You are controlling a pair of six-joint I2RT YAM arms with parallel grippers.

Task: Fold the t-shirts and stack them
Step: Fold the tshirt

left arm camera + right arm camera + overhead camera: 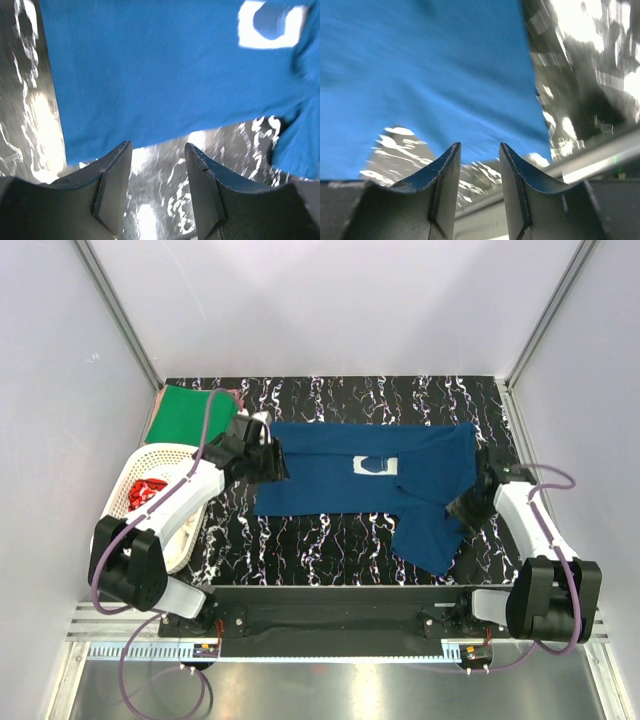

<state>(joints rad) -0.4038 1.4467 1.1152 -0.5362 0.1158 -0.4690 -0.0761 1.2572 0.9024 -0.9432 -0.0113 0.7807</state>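
Since both tools stand parted with nothing between their fingers, the left tool (264,456) at the blue tee's (340,480) left end and the right tool (468,508) by its right end, any next pinch starts from above the cloth. That makes a shallow bite the likeliest fault: the fingers could catch only the top layer, and the fold would then open or skew as the cloth lifts. If one side grips and the other misses, the pull would drag the tee askew. The flap reaching toward the near right could also trail toward the tabletop's near edge or end up sticking out of the fold. The tee lies flat across the middle of the tabletop as a long band, with a straight far edge. Its white label (375,465) shows near the centre, and it looks only partly folded. A green tee (185,412) lies at the far left corner, beyond the basket (150,452).
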